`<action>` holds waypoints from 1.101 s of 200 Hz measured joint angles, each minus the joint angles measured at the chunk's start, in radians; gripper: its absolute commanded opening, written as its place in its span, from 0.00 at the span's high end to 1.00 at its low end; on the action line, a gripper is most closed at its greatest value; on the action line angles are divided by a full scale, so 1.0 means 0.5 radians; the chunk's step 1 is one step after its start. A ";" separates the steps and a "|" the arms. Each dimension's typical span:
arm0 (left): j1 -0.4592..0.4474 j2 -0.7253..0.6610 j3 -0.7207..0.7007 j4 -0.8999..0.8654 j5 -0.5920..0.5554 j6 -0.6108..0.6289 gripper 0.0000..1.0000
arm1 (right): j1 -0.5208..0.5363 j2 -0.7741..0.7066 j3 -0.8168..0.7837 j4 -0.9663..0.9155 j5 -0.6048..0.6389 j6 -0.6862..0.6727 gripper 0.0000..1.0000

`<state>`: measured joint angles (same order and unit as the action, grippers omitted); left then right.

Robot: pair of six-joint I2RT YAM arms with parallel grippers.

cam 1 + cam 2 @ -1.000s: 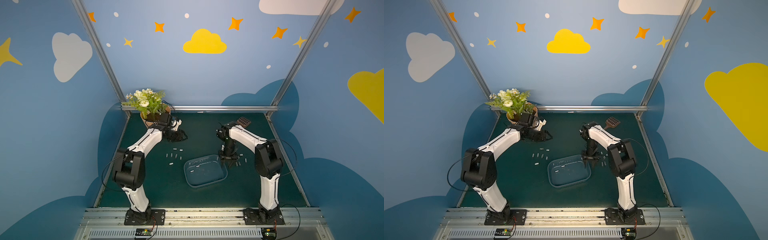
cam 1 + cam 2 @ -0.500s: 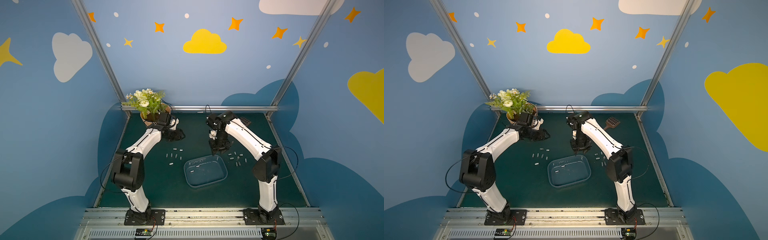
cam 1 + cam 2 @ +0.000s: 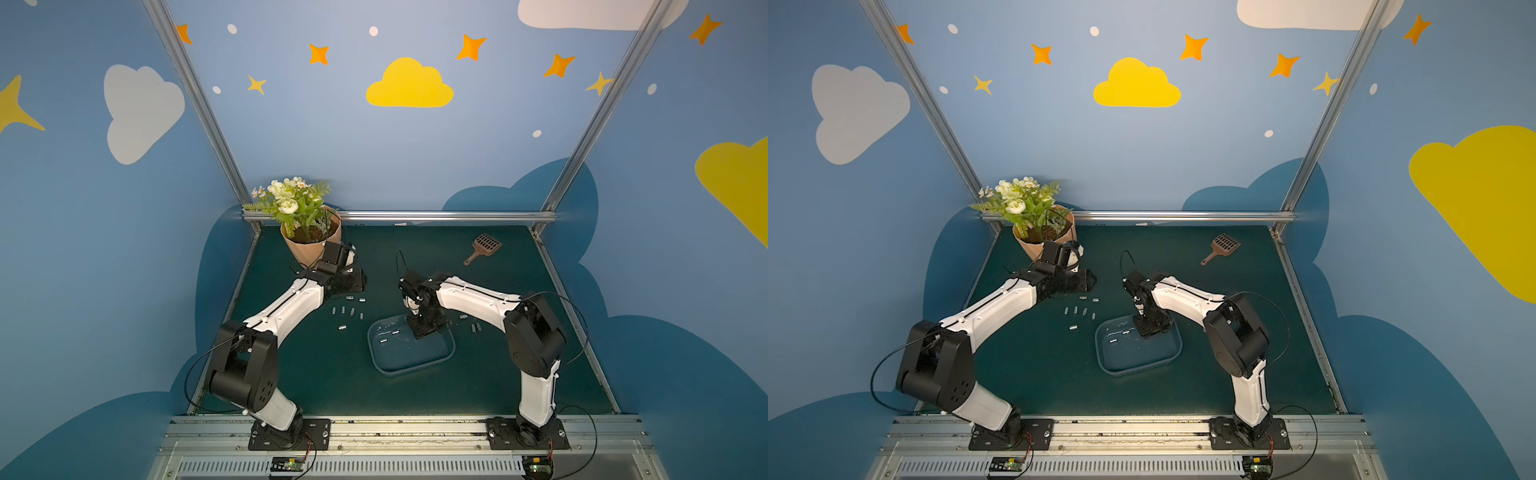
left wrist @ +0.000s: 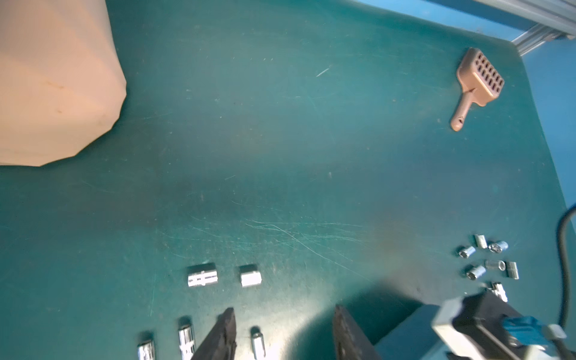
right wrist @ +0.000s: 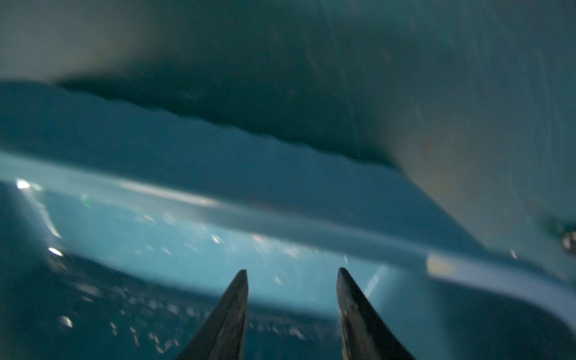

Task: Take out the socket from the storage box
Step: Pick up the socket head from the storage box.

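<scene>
Right tool point(image 3: 424, 332) hangs low in the storage box point(image 3: 411, 359), jaws half apart and empty. Two sockets point(image 3: 395, 332) lie inside, just to its left, long axes sideways. The right arm is nearer. The left tool point(image 4: 284, 311), parted and empty, hovers well away.

- R wrist view: all blurred; storage box point(image 5: 280, 224) rim smeared, contents unreadable.
- Top views, centre: right gripper point(image 3: 422, 332) tips lost against its dark body.
- In-box sockets point(image 3: 383, 341): too small to tell size.
- L wrist view: flowerpot point(image 4: 56, 78) cut by frame edge.
</scene>
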<state>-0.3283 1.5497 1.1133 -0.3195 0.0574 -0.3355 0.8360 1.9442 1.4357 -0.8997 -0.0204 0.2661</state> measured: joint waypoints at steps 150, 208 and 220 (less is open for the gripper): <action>-0.029 -0.388 -0.239 0.031 -0.101 0.072 0.47 | 0.181 0.130 0.040 0.433 0.095 0.140 0.51; -0.029 -0.390 -0.294 0.028 -0.101 0.072 0.47 | 0.202 0.212 0.077 0.463 0.100 0.157 0.57; -0.029 -0.390 -0.294 0.028 -0.101 0.072 0.47 | 0.204 0.219 0.085 0.465 0.103 0.162 0.58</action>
<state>-0.3428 1.3548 0.9665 -0.3054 0.0067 -0.2993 0.9379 2.0537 1.4780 -0.6670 0.0311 0.3470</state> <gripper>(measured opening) 0.532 0.431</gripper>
